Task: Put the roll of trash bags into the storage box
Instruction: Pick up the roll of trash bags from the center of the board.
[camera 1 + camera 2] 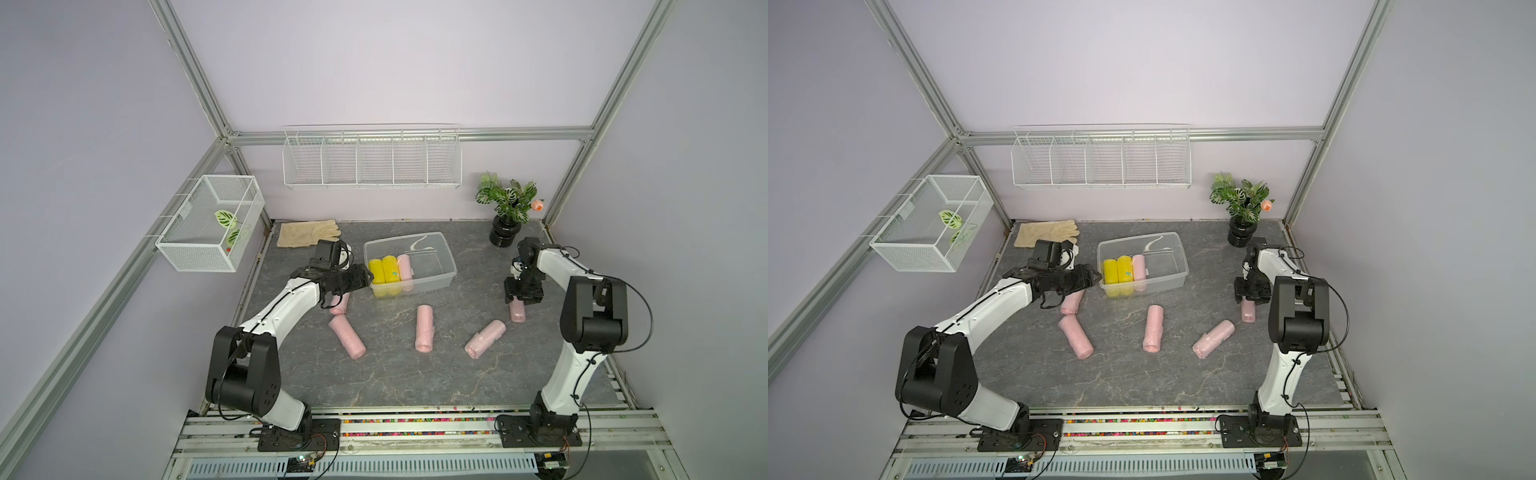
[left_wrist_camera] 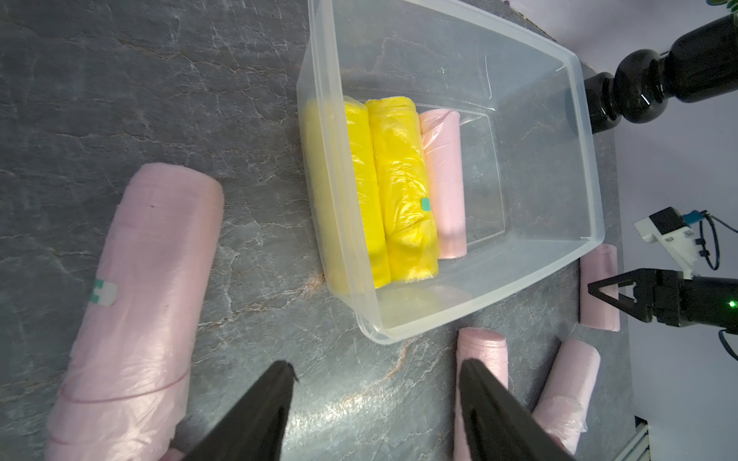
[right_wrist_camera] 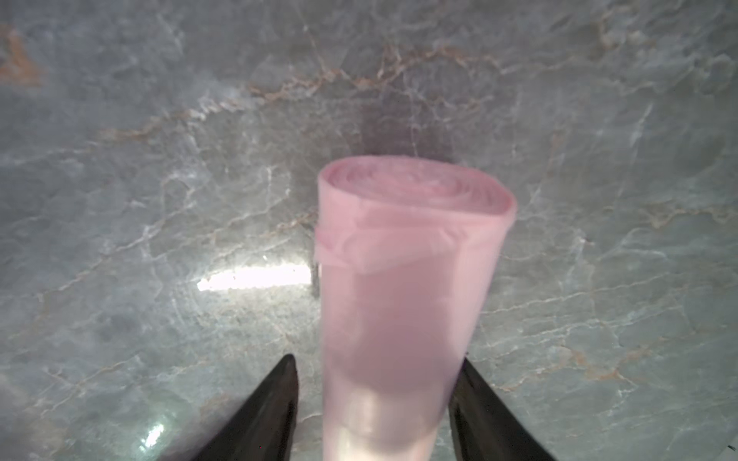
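The clear storage box (image 1: 451, 272) (image 1: 1181, 266) (image 2: 593, 167) stands mid-table and holds two yellow rolls (image 1: 384, 274) and one pink roll (image 1: 405, 270). Several pink rolls of trash bags lie on the table. One pink roll (image 1: 518, 316) (image 1: 1248, 315) (image 3: 407, 259) lies at the right. My right gripper (image 1: 523, 301) (image 3: 377, 359) straddles its middle, open, with a gap at one finger. My left gripper (image 1: 368, 276) (image 2: 375, 363) hangs open beside the box's left side, nothing between its fingers. Another pink roll (image 1: 340, 303) (image 2: 139, 299) lies just under it.
More pink rolls lie in front of the box (image 1: 347, 336) (image 1: 424, 328) (image 1: 485, 338). A beige glove (image 1: 307, 235) lies at the back left. A potted plant (image 1: 507, 216) stands at the back right. A mesh basket (image 1: 208, 224) and a wire rack (image 1: 372, 160) hang on the walls.
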{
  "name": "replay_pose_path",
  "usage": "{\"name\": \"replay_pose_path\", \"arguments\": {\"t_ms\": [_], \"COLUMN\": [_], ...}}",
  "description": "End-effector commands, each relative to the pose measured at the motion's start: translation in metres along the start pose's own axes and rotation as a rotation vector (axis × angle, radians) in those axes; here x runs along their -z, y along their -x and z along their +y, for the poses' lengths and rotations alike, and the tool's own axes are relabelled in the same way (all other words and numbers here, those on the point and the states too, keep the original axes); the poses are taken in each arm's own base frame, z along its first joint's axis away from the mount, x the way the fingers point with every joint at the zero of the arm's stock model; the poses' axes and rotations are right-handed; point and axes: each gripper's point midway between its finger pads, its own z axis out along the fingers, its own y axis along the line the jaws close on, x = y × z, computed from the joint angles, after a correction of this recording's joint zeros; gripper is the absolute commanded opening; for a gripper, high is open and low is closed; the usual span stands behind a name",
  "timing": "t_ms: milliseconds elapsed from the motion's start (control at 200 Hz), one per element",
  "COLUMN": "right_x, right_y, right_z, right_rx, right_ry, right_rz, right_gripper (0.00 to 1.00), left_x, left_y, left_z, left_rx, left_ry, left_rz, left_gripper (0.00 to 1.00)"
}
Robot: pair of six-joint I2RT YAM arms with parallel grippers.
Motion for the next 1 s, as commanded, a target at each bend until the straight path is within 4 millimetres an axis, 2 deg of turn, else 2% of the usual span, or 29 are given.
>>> {"name": "replay_pose_path", "arguments": {"t_ms": [0, 180, 275, 365, 460, 575, 740, 900, 995], "right_x": [-0.008, -0.016, -0.017, -0.013, -0.004, 0.016, 0.057, 0.101, 0.128], "right_y": [-0.003, -0.008, -0.010, -0.010, -0.006, 0.003, 0.022, 0.042, 0.054], "right_z": [0.004, 0.005, 0.004, 0.005, 0.007, 0.014, 0.033, 0.064, 0.090], "right_rx": [0.009, 0.014, 0.016, 0.014, 0.017, 0.014, 0.019, 0.054, 0.081], "right_ry": [0.002, -0.001, -0.003, 0.000, 0.011, 0.050, 0.137, 0.214, 0.277], "right_rz": [0.040, 0.066, 0.065, 0.051, 0.031, -0.019, -0.126, -0.234, -0.300], "right_gripper": [0.62, 0.59, 0.52, 0.46, 0.44, 0.43, 0.43, 0.43, 0.43], "left_x": [0.007, 0.009, 0.010, 0.010, 0.010, 0.010, 0.011, 0.013, 0.014], "left_y": [0.001, 0.002, 0.003, 0.002, 0.003, 0.003, 0.005, 0.008, 0.011], "left_z": [-0.002, -0.002, -0.001, -0.001, -0.001, -0.001, 0.000, -0.003, -0.004], "left_rx": [0.007, 0.005, 0.005, 0.004, 0.004, 0.003, -0.003, -0.006, -0.008], "left_ry": [-0.003, 0.000, 0.004, 0.006, 0.007, 0.009, 0.019, 0.014, 0.011], "left_rz": [-0.013, -0.019, -0.021, -0.019, -0.019, -0.021, -0.023, -0.029, -0.035], "left_gripper": [0.70, 0.70, 0.70, 0.70, 0.70, 0.70, 0.70, 0.70, 0.70]}}
